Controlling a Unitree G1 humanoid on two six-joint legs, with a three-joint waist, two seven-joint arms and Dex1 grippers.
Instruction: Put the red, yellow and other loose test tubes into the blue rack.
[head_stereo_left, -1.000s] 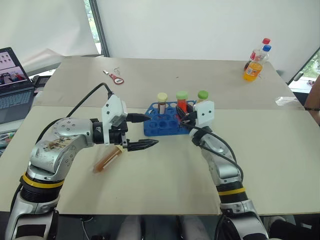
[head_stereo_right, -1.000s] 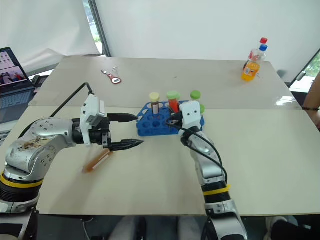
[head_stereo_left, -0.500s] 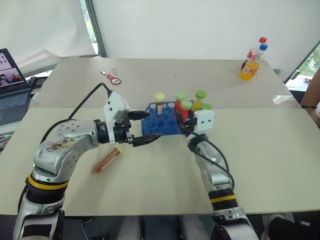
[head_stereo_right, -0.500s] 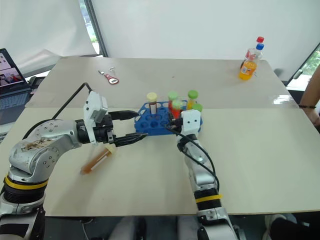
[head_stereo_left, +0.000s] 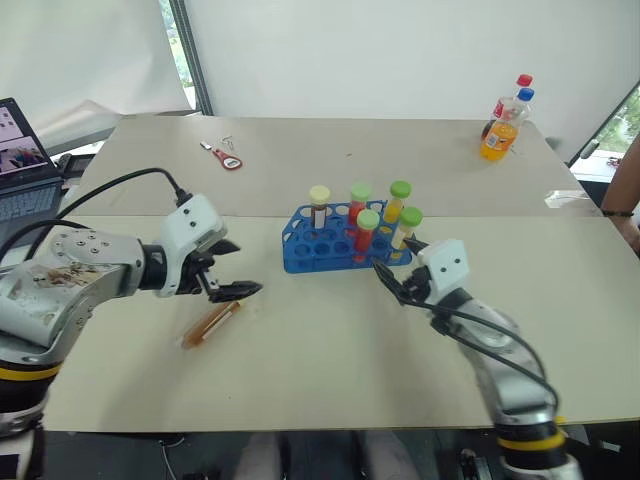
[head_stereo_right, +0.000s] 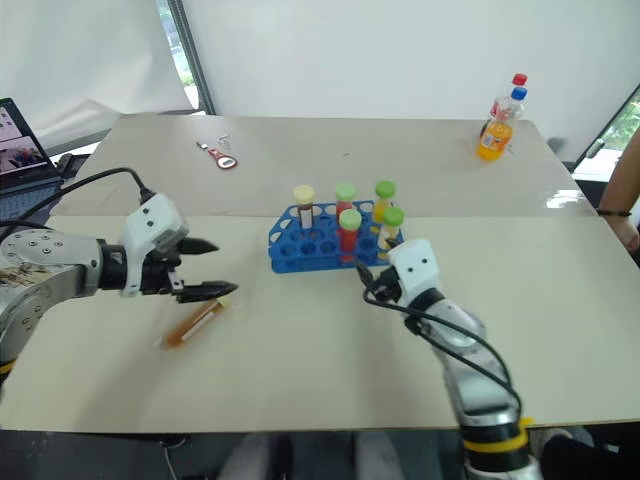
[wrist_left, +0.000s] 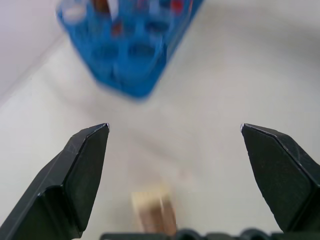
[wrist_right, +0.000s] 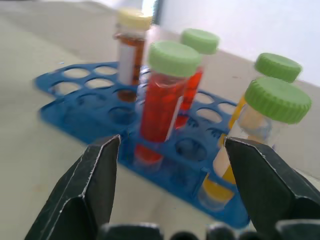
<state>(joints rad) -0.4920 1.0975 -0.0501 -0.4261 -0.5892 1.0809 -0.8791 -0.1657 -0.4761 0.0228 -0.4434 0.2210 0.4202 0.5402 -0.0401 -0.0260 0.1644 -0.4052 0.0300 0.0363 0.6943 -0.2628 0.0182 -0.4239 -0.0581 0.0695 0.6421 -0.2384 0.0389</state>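
Five capped tubes stand in the blue rack (head_stereo_left: 345, 240), one amber tube (head_stereo_left: 211, 324) lies on the bench (head_stereo_left: 330, 370) beneath the wide-open, empty left pincer (head_stereo_left: 232, 272); the empty, parted right pincer (head_stereo_left: 392, 280) near the rack could topple it.

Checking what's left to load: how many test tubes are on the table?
6. Five stand in the blue rack: cream-capped, two red, two yellow. One amber tube lies loose by the left gripper.
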